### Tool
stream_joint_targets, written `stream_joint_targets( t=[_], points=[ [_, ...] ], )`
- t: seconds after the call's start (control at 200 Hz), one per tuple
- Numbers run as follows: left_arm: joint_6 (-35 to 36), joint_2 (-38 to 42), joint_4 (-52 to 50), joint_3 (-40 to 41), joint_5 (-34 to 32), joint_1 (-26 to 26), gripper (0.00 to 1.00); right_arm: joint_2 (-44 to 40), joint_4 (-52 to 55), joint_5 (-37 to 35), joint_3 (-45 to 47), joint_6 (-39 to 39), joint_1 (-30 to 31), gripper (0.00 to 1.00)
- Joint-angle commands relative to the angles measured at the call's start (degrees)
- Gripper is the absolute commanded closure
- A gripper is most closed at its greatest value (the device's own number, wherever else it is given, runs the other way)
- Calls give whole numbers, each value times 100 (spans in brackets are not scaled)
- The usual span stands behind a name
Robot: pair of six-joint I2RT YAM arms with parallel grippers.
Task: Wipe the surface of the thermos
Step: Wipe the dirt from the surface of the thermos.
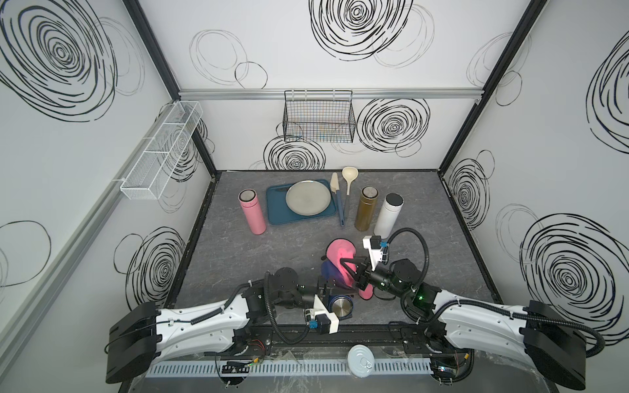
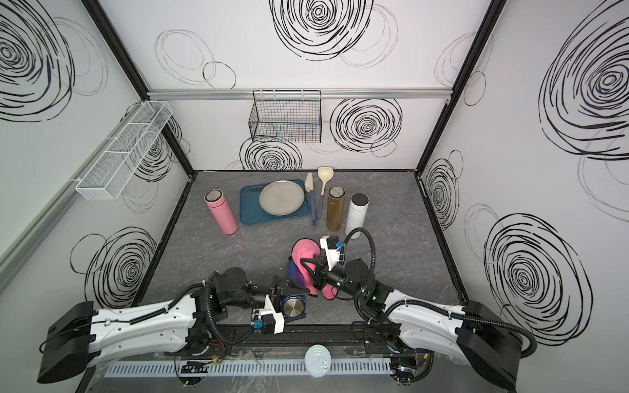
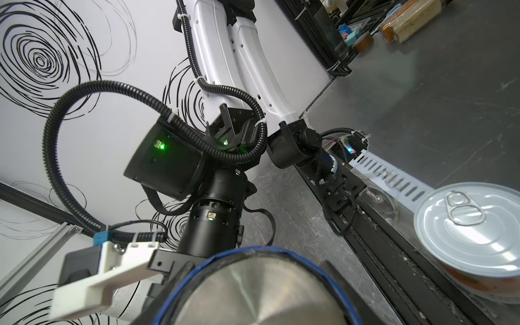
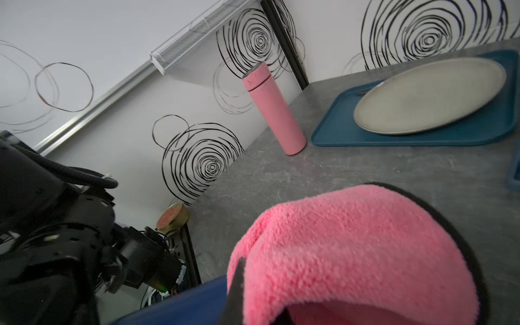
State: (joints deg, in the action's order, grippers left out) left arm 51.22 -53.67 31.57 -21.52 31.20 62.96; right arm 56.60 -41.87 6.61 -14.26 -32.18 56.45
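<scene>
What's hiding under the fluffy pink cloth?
A blue thermos, tilted. The pink cloth drapes over its lower part and hides much of that side. Its shiny steel-topped lid pokes out uncovered.

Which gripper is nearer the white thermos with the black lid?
Right. The right gripper, clamping a pink fleece cloth, sits a short way in front of the white thermos with the black lid; the left gripper, holding a blue thermos, is farther forward.
</scene>
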Motion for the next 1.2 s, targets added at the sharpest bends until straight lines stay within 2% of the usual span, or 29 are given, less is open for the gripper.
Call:
stream_joint_targets(
  t=[0.0, 0.105, 0.19, 0.43, 0.515, 0.746, 0.911, 1.021, 1.196],
  points=[
    [386, 163, 367, -140, 208, 15, 100, -571, 210, 20, -405, 145, 7, 100],
    [468, 27, 42, -334, 364, -21, 100, -1009, 381, 240, -595, 334, 80, 100],
    [511, -58, -388, -550, 541, -54, 100, -1048, 241, 292, -573, 330, 153, 100],
    [575, -197, -488, -617, 830, -182, 100, 155, -434, -34, -150, -25, 154, 100],
    [616, -201, -489, -618, 835, -196, 100, 348, -494, 185, -171, -114, 13, 100],
    [651, -122, -436, -582, 964, -231, 100, -386, 170, 508, -742, 319, 258, 100],
    [714, -123, -305, -478, 984, -273, 100, -650, -24, 543, -590, 447, 599, 100],
    [722, -143, -248, -454, 1038, -302, 100, -392, -316, 352, -209, 239, 508, 100],
    [742, -116, -248, -463, 1093, -302, 100, 465, -491, 532, -32, -25, 169, 100]
  ],
)
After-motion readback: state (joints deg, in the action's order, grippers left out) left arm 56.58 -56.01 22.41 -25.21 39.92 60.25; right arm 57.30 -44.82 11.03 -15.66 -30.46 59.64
